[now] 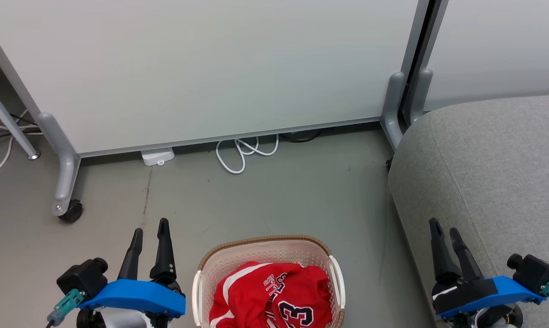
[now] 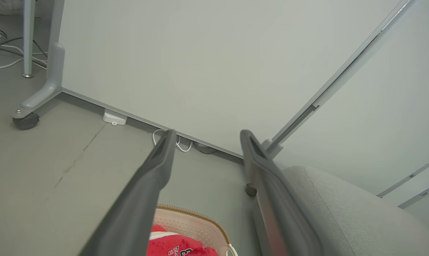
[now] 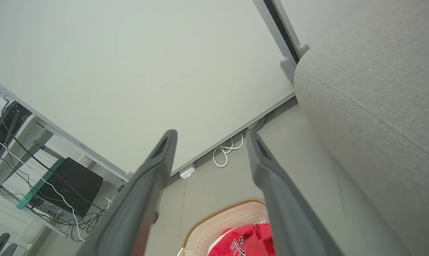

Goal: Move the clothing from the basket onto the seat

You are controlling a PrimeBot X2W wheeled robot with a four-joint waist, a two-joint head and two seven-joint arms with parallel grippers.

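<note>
Red clothing [image 1: 274,296] with white stripes and the number 23 lies crumpled in the cream basket [image 1: 265,243], which stands on the floor at the bottom centre of the head view. The grey seat [image 1: 493,173] rises to the basket's right. My left gripper [image 1: 150,230] hovers left of the basket, open and empty. Over the seat's left edge my right gripper [image 1: 444,229] is open and empty too. The left wrist view catches the basket [image 2: 196,222], the clothing [image 2: 175,247] and the seat [image 2: 342,213]. From the right wrist I see the basket [image 3: 221,222], the clothing [image 3: 250,241] and the seat [image 3: 378,99].
A white partition panel [image 1: 210,68] on grey wheeled legs [image 1: 65,182] stands behind the basket. A coiled white cable [image 1: 245,152] and a white adapter [image 1: 157,156] lie at its foot. Grey floor [image 1: 279,196] stretches between panel and basket. More cables and a black box [image 3: 72,185] sit off left.
</note>
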